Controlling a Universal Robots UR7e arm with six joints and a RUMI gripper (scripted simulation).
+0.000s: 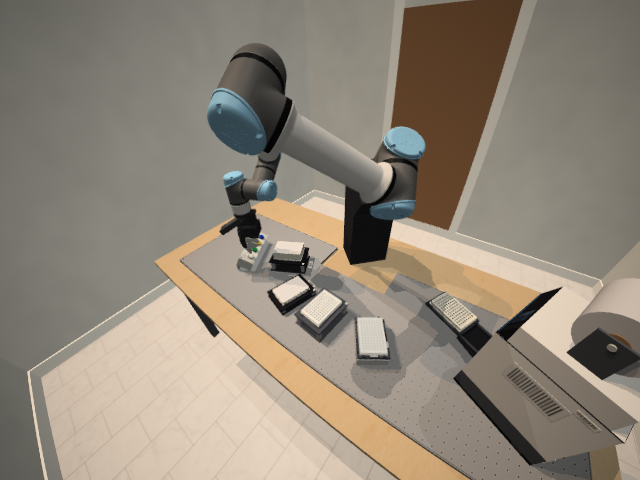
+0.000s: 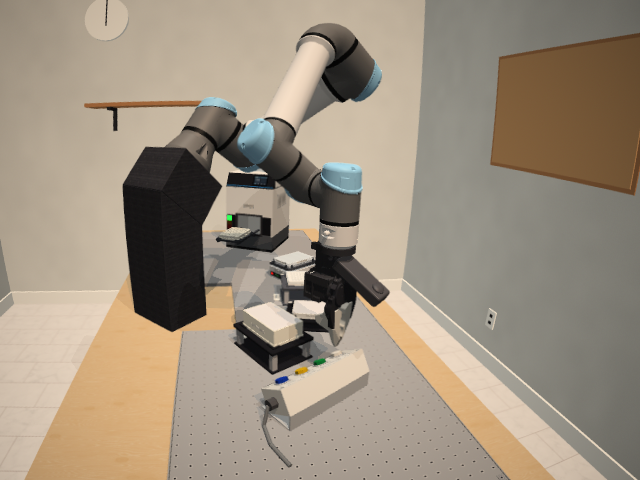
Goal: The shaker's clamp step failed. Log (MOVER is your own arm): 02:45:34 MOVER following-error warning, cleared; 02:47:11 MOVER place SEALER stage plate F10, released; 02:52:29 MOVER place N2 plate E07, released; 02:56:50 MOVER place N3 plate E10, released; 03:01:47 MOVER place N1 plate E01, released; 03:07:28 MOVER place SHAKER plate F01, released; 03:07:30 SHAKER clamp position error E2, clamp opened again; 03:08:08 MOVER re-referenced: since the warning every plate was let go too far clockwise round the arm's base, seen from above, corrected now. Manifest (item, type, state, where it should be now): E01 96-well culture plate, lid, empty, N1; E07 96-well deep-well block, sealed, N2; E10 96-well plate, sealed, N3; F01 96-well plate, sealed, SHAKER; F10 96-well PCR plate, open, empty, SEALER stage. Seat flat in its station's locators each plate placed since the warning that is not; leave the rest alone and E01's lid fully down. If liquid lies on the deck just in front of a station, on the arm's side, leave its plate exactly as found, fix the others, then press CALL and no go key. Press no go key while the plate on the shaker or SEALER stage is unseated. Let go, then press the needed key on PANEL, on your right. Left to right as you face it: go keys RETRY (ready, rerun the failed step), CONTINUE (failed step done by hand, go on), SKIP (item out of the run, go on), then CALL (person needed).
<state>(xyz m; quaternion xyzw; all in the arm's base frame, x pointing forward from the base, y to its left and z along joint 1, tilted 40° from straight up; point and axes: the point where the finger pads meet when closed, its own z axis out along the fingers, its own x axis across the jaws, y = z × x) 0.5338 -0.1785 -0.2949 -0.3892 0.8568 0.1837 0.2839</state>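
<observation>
I see a long light wooden desk (image 1: 289, 356) with a grey dotted mat (image 2: 361, 439) on it; a cream key box (image 2: 330, 384) sits on the mat.

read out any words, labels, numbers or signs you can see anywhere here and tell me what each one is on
No text can be read anywhere.
Sealer: dark display strip with pale marks, too blurred to read.
Panel: blue, yellow, green and white keys, no visible labels.
Grey machine: vent slots and a small strip, no legible marking.
Wall clock: no numerals visible.
</observation>
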